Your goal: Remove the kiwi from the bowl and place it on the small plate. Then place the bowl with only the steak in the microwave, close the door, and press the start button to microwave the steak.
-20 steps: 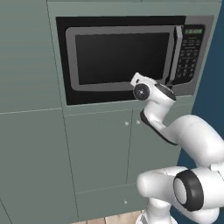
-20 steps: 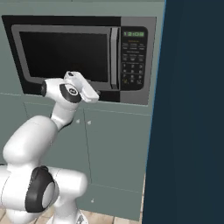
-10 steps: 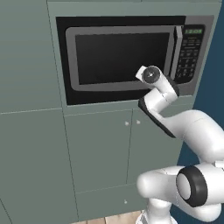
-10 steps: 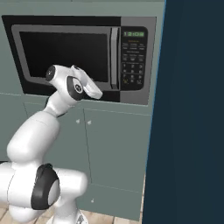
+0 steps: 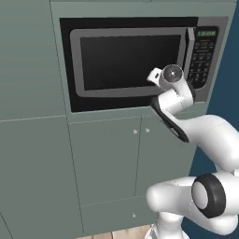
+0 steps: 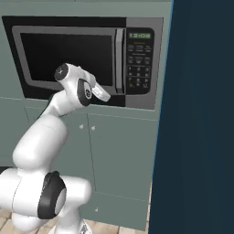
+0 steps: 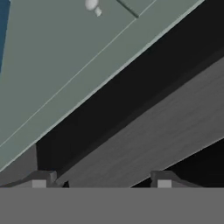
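Observation:
The black microwave (image 5: 135, 100) sits built into grey-green cabinetry, its green display lit above the keypad (image 5: 204, 58). Its door (image 5: 126, 60) is shut, with the vertical silver handle (image 5: 189, 51) at its right edge. My hand (image 5: 164, 79) hovers close before the door's lower right corner, left of the keypad. In the hand view my gripper (image 7: 101, 181) is open, and between its fingertips (image 7: 39, 180) I see only the door's silver-grey lower frame (image 7: 166, 131). The kiwi, bowl, small plate and steak are out of view.
Grey-green cabinet doors (image 5: 107, 158) with small knobs (image 5: 135, 132) lie below the microwave. A tall dark blue panel (image 6: 201, 114) stands directly right of the keypad (image 6: 139, 64). Wooden floor (image 6: 105, 226) shows at the base.
My hand has risen and shifted right along the door's lower edge, toward the handle and keypad, and the wrist has turned. The microwave door has stayed shut.

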### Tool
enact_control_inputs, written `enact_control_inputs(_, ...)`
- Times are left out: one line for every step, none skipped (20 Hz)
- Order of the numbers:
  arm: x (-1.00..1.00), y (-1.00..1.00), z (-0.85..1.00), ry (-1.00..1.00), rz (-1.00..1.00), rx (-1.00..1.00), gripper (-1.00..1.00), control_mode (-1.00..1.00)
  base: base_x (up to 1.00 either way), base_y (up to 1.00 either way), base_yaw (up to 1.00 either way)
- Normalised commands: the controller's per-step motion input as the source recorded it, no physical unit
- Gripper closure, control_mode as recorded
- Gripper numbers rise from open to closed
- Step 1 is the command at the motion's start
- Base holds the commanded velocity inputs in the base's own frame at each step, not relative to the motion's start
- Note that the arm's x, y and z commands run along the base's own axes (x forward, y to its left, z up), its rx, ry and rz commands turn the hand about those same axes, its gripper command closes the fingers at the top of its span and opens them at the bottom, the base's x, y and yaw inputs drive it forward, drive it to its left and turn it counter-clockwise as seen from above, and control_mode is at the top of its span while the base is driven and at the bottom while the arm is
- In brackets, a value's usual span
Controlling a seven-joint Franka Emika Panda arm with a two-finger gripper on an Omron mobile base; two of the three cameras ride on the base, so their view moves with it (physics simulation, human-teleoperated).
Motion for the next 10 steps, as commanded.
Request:
enact_control_inputs(-0.26, -0.16, 0.34, 0.00, 0.00, 0.12, -1.00, -1.00, 0.00, 0.00, 0.00)
enact_control_inputs(-0.50, -0.21, 0.48, 0.00, 0.00, 0.12, -1.00, -1.00, 0.00, 0.00, 0.00)
enact_control_inputs(-0.63, -0.26, 0.49, 0.03, 0.00, 0.15, -1.00, -1.00, 0.00, 0.00, 0.00)
enact_control_inputs(-0.78, -0.32, 0.48, 0.05, 0.00, 0.18, -1.00, -1.00, 0.00, 0.00, 0.00)
enact_control_inputs(-0.95, -0.42, 0.38, 0.05, -0.03, 0.24, -1.00, -1.00, 0.00, 0.00, 0.00)
enact_control_inputs(-0.99, -0.44, 0.30, 0.07, -0.07, 0.27, -1.00, -1.00, 0.00, 0.00, 0.00)
enact_control_inputs(-1.00, -0.46, 0.17, 0.05, -0.09, 0.30, -1.00, -1.00, 0.00, 0.00, 0.00)
enact_control_inputs(-1.00, -0.46, 0.12, 0.04, -0.10, 0.31, -1.00, -1.00, 0.00, 0.00, 0.00)
enact_control_inputs(-1.00, -0.49, 0.01, 0.02, -0.11, 0.31, -1.00, -1.00, 0.00, 0.00, 0.00)
enact_control_inputs(-1.00, -0.56, 0.00, 0.00, -0.11, 0.32, -1.00, -1.00, 0.00, 0.00, 0.00)
